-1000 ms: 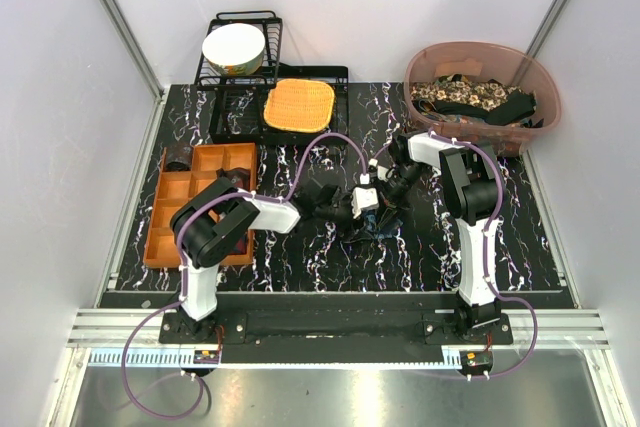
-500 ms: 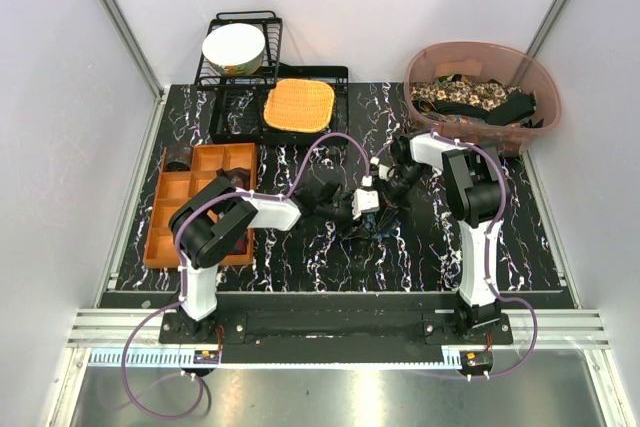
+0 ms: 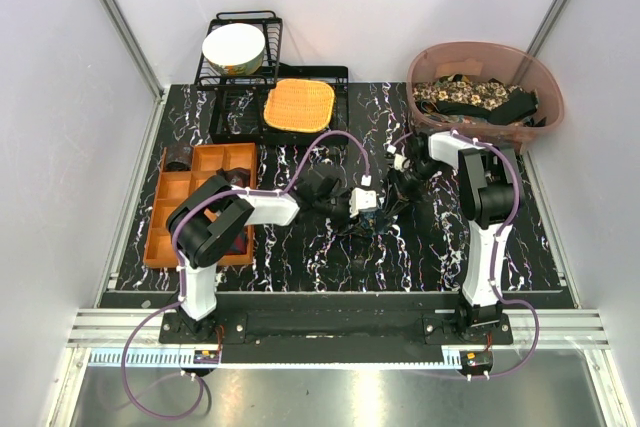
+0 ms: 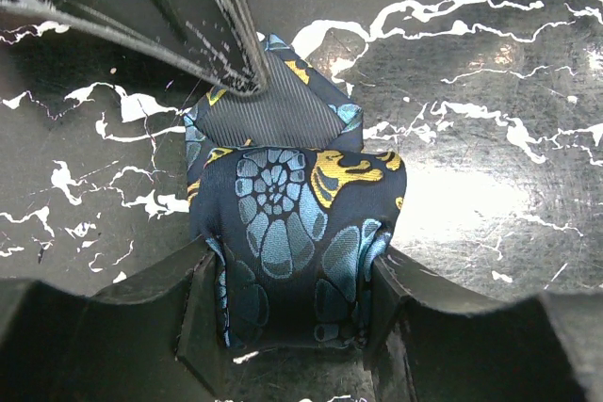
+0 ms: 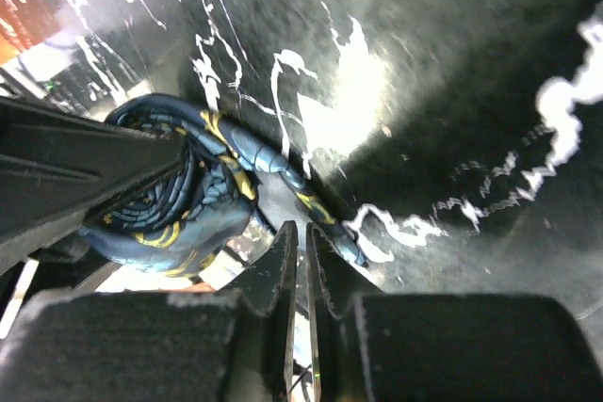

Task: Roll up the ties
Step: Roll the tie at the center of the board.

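A dark blue tie with teal-yellow print point(image 4: 292, 223) is rolled into a wad on the black marbled table. My left gripper point(image 4: 292, 298) is shut on the roll, a finger on each side; both sit mid-table in the top view, the gripper point(image 3: 362, 209) and the roll point(image 3: 374, 221). A short tail of the tie lies flat beyond the roll. My right gripper point(image 5: 301, 233) is shut and empty, its tips just past the tail's edge, beside the roll point(image 5: 179, 185). In the top view the right gripper point(image 3: 398, 190) is to the right of the roll.
A brown bin point(image 3: 535, 82) at the back right holds more ties point(image 3: 470, 97). An orange compartment tray point(image 3: 165, 217) stands at the left. A black dish rack point(image 3: 215, 77) with a bowl point(image 3: 233, 47) and the orange woven mat point(image 3: 298, 105) stand at the back.
My right arm has swung to the right and back, its gripper drawing away from the roll. My left gripper has kept its hold on the roll and barely shifted.
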Motion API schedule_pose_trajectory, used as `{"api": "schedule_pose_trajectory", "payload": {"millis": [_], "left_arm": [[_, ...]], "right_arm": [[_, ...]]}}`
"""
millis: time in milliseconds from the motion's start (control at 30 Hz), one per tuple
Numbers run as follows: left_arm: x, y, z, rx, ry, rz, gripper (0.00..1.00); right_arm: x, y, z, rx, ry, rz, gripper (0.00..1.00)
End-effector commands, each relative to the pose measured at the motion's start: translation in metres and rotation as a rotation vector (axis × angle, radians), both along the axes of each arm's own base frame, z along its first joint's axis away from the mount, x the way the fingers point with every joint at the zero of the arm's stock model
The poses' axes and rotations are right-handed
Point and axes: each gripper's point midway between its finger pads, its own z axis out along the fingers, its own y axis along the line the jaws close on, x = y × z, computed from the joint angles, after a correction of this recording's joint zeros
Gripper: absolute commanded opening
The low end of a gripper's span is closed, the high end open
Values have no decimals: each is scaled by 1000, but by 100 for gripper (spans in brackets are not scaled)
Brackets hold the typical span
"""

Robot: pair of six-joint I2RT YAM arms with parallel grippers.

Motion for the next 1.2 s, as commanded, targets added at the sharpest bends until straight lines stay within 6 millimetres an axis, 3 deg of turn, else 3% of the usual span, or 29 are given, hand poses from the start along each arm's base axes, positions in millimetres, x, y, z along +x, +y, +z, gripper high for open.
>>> {"api": "schedule_pose_trajectory", "payload": {"millis": [0, 167, 333, 467, 600, 733, 800, 933, 1067, 1167], "left_arm": [[-9, 20, -28, 103, 98, 21, 0], [5, 18, -10, 51, 99, 80, 0], [17, 11, 25, -25, 88, 159, 0], [23, 2, 40, -51, 85, 194, 0], [21, 5, 26, 3, 26, 170, 0], [15, 24, -11, 139, 31, 163, 0], [12, 33, -26, 201, 24, 156, 0], [5, 35, -39, 260, 10, 119, 0], [4, 31, -39, 261, 5, 110, 0], [5, 30, -41, 262, 11, 109, 0]], "right_arm": [[6, 5, -10, -53, -72, 54, 11], [0, -13, -32, -172, -67, 80, 8], [-1, -14, -34, -208, -76, 94, 6], [0, -12, -35, -215, -76, 107, 6], [-2, -12, -35, -213, -67, 110, 5], [-4, -13, -32, -206, -53, 111, 5], [0, -7, -20, -136, -63, 93, 8], [-1, 13, 16, 46, -38, 42, 21], [-3, 36, 52, 253, 25, -44, 35], [-2, 41, 58, 296, 1, -50, 42]]}}
